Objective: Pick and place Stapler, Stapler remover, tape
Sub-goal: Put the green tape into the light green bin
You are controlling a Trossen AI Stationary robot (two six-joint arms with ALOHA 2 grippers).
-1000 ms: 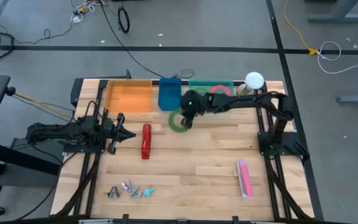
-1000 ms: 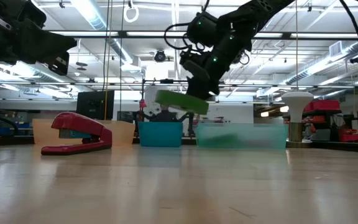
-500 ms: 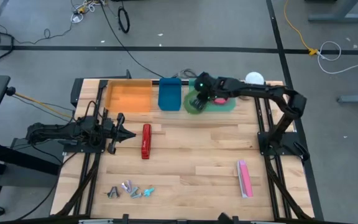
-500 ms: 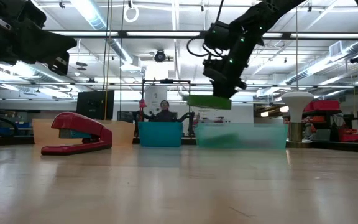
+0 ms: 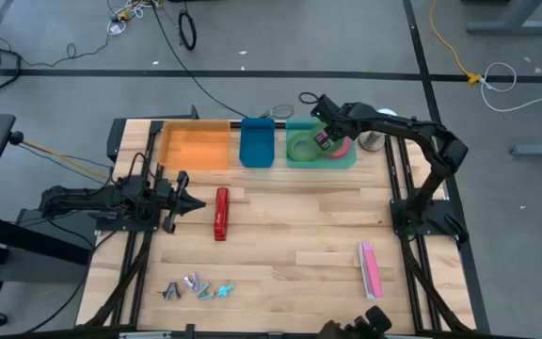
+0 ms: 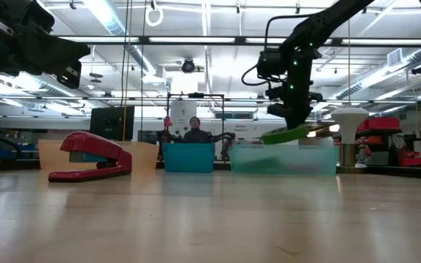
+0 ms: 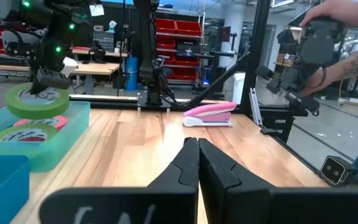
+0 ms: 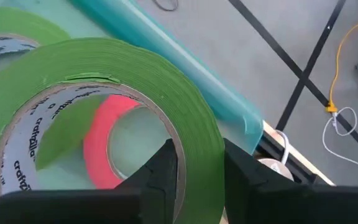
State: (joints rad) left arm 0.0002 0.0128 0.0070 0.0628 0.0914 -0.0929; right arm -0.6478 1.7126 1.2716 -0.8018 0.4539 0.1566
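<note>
Right gripper (image 5: 320, 140) at bench 1 o'clock, jaws clamped on a green tape roll (image 8: 104, 93) held over the teal bin (image 5: 346, 160), red roll (image 8: 101, 146) and second green roll (image 7: 20, 133) inside, left gripper (image 5: 194, 204) at 9 o'clock, jaws clenched empty.

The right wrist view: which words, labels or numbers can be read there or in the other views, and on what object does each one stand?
"craftzilla": printed repeatedly on the pale inner core of the green tape roll that the right gripper holds over the teal bin.
A white tag on the right arm, seen in the left wrist view: too small to read.
Stapler: no readable marking.
</note>
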